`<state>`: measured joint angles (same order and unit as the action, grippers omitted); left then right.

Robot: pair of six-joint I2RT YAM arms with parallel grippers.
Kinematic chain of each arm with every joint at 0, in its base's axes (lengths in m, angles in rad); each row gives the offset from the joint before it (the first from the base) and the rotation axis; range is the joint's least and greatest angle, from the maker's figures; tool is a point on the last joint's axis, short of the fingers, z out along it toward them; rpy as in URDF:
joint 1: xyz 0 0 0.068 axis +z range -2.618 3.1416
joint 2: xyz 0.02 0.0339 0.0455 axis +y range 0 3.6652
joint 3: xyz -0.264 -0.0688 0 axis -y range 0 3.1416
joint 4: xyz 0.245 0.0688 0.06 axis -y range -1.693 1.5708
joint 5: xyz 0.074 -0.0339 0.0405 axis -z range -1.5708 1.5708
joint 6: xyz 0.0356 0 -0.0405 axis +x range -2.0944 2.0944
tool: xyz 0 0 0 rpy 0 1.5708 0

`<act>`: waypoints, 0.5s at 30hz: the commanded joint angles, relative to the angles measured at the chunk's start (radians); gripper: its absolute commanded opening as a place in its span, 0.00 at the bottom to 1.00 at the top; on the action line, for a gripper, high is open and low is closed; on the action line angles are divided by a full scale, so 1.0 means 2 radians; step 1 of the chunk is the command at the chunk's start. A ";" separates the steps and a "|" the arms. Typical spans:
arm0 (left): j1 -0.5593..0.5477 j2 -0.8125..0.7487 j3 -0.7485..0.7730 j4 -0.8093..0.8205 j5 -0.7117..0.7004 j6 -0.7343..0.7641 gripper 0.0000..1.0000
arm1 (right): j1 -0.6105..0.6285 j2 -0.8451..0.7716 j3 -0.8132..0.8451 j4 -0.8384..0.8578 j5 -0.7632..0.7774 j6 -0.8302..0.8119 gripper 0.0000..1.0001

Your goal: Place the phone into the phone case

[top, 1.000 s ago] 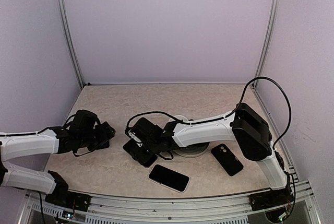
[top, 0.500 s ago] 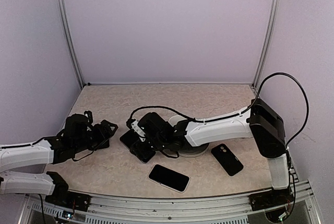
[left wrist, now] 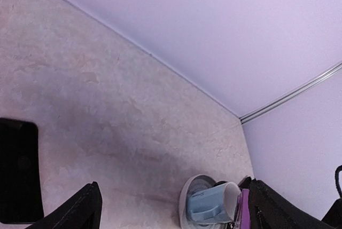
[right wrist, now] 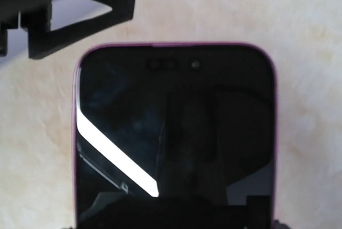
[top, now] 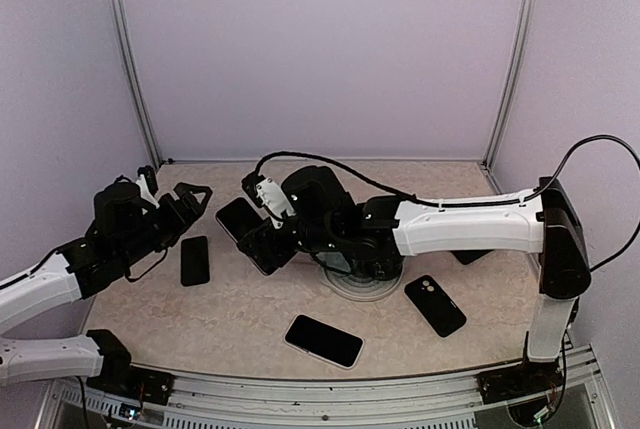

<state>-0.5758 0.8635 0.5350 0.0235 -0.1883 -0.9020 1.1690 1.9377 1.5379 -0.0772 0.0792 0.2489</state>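
Observation:
My right gripper is shut on the phone, a black-screened handset with a purple rim, held above the table at the left of centre. That phone fills the right wrist view, screen toward the camera. A flat black phone case lies on the table below and to the left of it, and shows as a dark slab at the left edge of the left wrist view. My left gripper hangs open above and behind the case, nothing between its fingers.
A grey plate with a pale blue cup standing on it sits under the right arm. A white-rimmed phone lies near the front edge. A black handset with camera lenses lies at the front right. Walls close in on three sides.
The right arm stretched out, lifting the phone up. The left arm rose and drew back, uncovering the black case on the table; its jaws opened slightly wider.

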 commanded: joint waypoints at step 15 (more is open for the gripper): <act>-0.067 0.062 0.099 0.014 0.012 0.078 0.96 | -0.069 -0.333 -0.200 -0.188 0.119 0.118 0.45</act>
<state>-0.6613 0.9489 0.6868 0.0116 -0.1761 -0.8024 1.0508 1.4326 1.2453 -0.2779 0.2123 0.3466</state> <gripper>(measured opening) 0.960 0.698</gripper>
